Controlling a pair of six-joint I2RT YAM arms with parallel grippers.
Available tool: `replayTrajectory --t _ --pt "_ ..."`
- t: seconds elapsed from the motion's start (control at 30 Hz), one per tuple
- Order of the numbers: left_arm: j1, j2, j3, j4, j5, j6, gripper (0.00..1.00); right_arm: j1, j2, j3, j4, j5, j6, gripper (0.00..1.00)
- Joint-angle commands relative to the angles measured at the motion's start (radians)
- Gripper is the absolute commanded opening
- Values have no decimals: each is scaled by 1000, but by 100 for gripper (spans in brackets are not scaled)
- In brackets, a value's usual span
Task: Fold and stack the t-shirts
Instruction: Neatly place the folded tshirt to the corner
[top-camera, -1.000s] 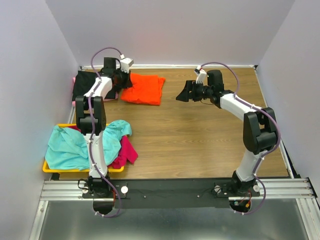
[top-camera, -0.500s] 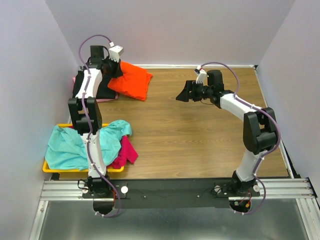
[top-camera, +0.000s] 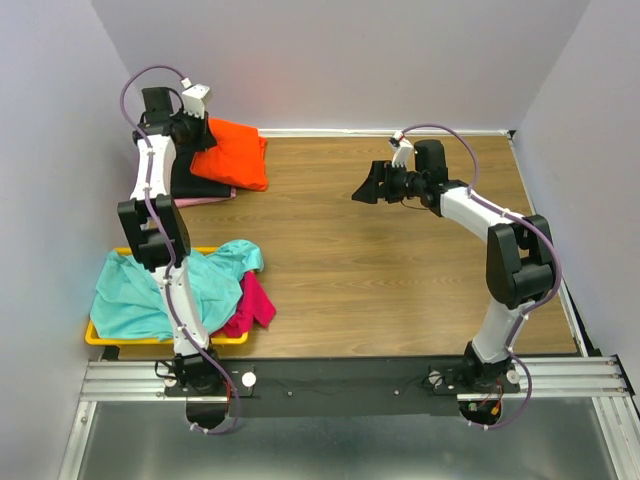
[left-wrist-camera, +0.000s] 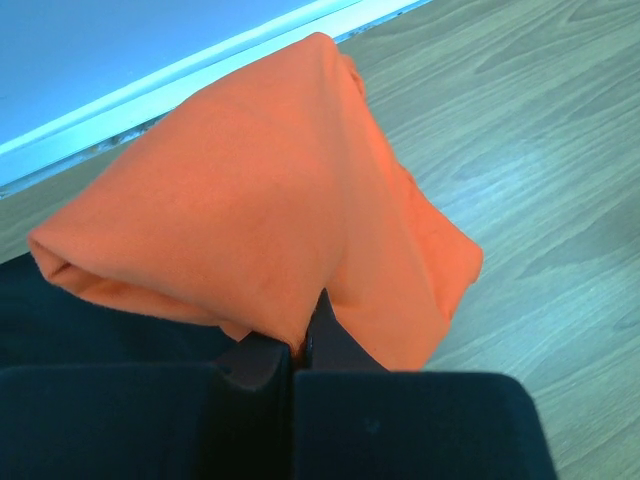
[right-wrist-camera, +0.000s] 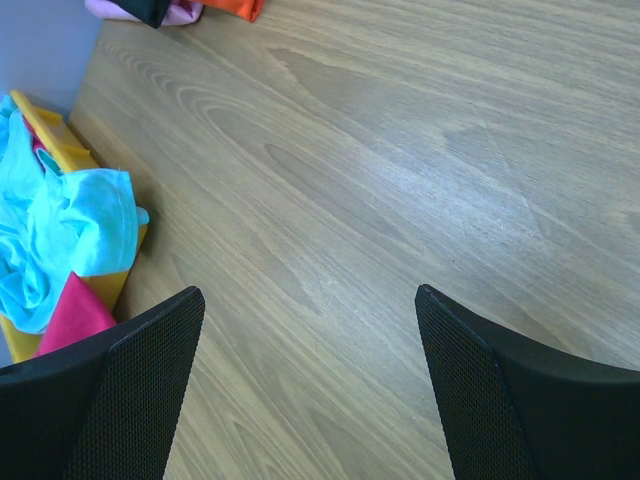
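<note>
Wooden worktop (top-camera: 380, 270), far-left corner: my left fingers (left-wrist-camera: 265, 362), pressed together on the folded orange t-shirt (top-camera: 232, 152), have swung it left over the black t-shirt (top-camera: 195, 185). I judge stacking comes next. Meanwhile my right fingers (top-camera: 362, 188) hang spread and idle. The left wrist view shows the pinch; the overhead view shows it too.

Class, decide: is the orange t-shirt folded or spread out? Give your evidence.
Folded. The orange t-shirt is a compact bundle showing a rolled, doubled edge, pinched by the shut left tool.
</note>
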Motion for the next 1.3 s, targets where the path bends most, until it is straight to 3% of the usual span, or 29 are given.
replayTrajectory --t 0.0,0.53,1.27 --pt "26 7 49 -17 55 0 0 -7 -21 -7 -6 -14 -12 93" --pt "174 -31 29 93 109 -126 0 -6 -27 -5 -6 -20 -14 93" --pt "271 -53 -66 262 62 -272 0 -6 -27 -5 -6 -34 -9 93"
